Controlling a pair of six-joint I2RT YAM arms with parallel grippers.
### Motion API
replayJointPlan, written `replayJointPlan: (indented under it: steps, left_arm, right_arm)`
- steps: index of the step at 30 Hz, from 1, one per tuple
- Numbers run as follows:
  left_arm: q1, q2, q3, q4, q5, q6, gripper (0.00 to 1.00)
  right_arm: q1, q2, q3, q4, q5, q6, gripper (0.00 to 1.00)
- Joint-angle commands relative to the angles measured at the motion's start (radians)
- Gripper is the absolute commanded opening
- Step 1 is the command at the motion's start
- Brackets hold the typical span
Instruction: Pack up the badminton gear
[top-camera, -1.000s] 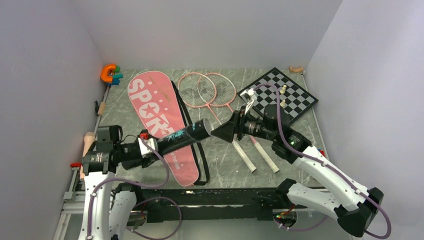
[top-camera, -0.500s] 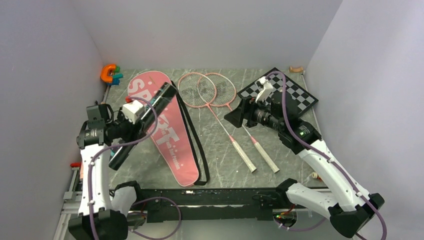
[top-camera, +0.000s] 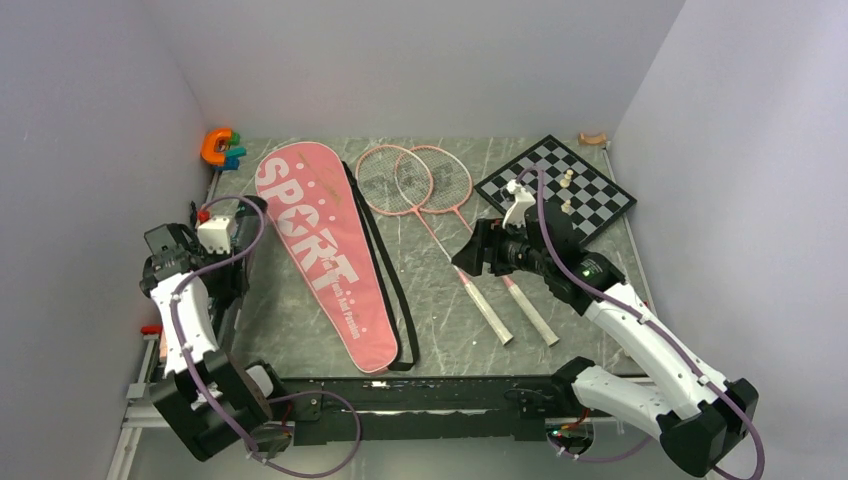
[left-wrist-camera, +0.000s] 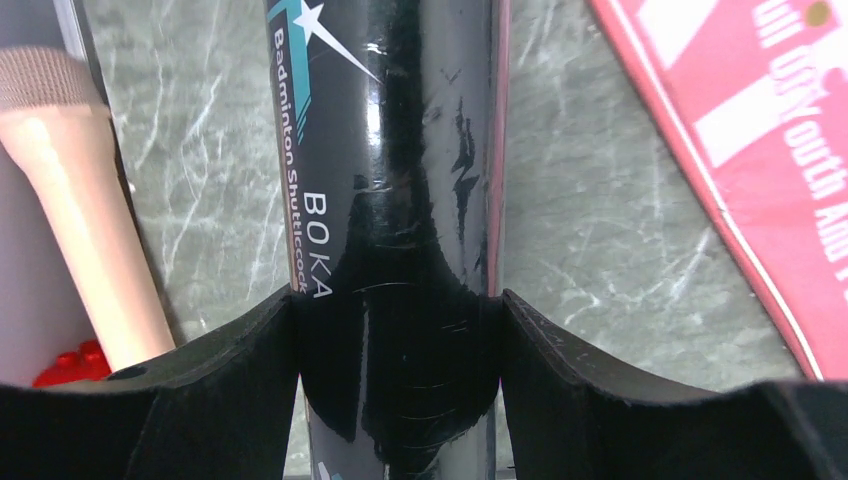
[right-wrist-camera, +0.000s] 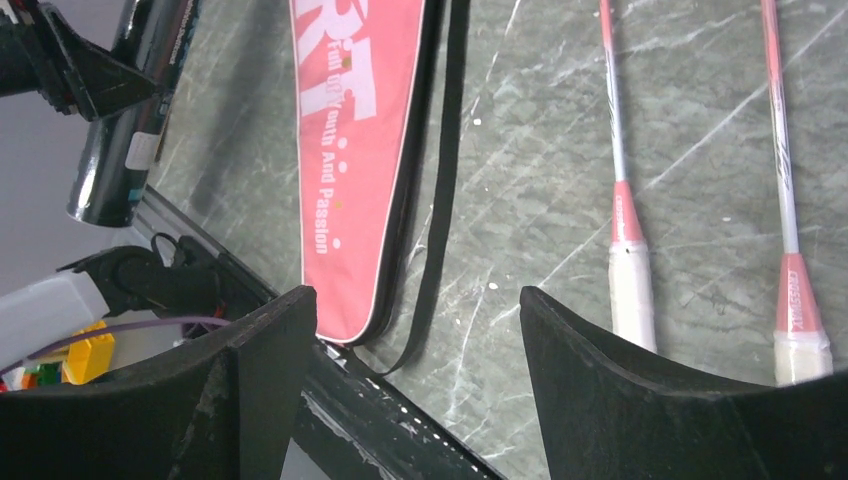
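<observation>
the pink sport bag (top-camera: 320, 250) lies flat on the green marbled table (top-camera: 450, 340), its inside unseen; the two rackets (top-camera: 420, 180) lie outside it, just to its right, heads overlapping. pale walls enclose three sides. the left gripper (left-wrist-camera: 398, 330) clamps the glossy black tube (left-wrist-camera: 400, 150), lettered "badminton shuttlecock", at the table's left edge. the right gripper (right-wrist-camera: 420, 330) hangs wide open and empty by the racket handles.

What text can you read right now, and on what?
"SPORT": large white letters on the pink racket bag.
"Youth And Passion": small white line on the same bag; words before it unclear.
"Badminton Shuttlecock": on the black tube in the left claw.
"BOKA": same tube.
White sticker on the tube's end: too small to read.
</observation>
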Motion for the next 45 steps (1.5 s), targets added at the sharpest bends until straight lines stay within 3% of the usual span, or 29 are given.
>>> replayJointPlan:
  steps: [1, 5, 7, 10, 12, 17, 18, 20, 21, 31, 36, 38, 42, 45]
  left_arm:
    - [0.023, 0.055, -0.027, 0.106, -0.048, -0.080, 0.00]
    - [0.037, 0.100, -0.034, 0.145, -0.043, -0.089, 0.08]
    - [0.038, 0.116, -0.033, 0.150, -0.032, -0.091, 0.25]
    - [0.038, 0.125, -0.040, 0.164, -0.028, -0.082, 0.34]
    - [0.039, 0.135, -0.044, 0.168, -0.039, -0.072, 0.45]
    - [0.038, 0.127, -0.019, 0.149, -0.066, -0.051, 0.54]
    - [0.038, 0.106, -0.012, 0.146, -0.062, -0.047, 0.60]
    - [0.038, 0.064, 0.011, 0.129, -0.052, -0.039, 0.91]
    - [0.038, 0.046, 0.029, 0.109, -0.039, -0.033, 0.97]
    - [0.038, -0.030, 0.187, -0.102, 0.054, 0.054, 0.99]
    - [0.029, 0.043, 0.351, -0.340, 0.291, 0.077, 0.99]
    - [-0.048, 0.044, 0.409, -0.357, 0.292, 0.039, 0.99]
    - [-0.370, -0.018, 0.356, -0.211, 0.109, -0.084, 0.99]
    - [-0.483, 0.007, 0.306, -0.100, 0.036, -0.196, 0.99]
  right_arm:
    - [-0.003, -0.022, -0.030, 0.020, -0.001, 0.016, 0.78]
    - [-0.003, -0.007, -0.040, 0.016, -0.012, 0.017, 0.78]
    - [-0.003, 0.005, -0.033, 0.012, -0.014, 0.018, 0.79]
    - [-0.004, 0.021, -0.028, 0.016, -0.015, 0.021, 0.79]
    - [-0.003, 0.032, -0.021, 0.019, -0.021, 0.025, 0.79]
    - [-0.003, 0.064, -0.007, 0.027, -0.023, 0.032, 0.79]
    - [-0.003, 0.075, -0.002, 0.029, -0.025, 0.032, 0.79]
    - [-0.003, 0.094, 0.006, 0.029, -0.028, 0.033, 0.80]
    - [-0.003, 0.104, 0.010, 0.030, -0.030, 0.034, 0.81]
    - [-0.002, 0.164, 0.028, 0.059, -0.047, 0.037, 0.91]
    - [0.002, 0.221, 0.009, 0.121, -0.072, 0.051, 0.91]
    - [0.010, 0.250, 0.013, 0.131, -0.071, 0.053, 0.91]
    - [0.018, 0.252, -0.003, 0.141, -0.043, 0.067, 0.88]
    - [0.017, 0.211, -0.029, 0.135, -0.010, 0.080, 0.87]
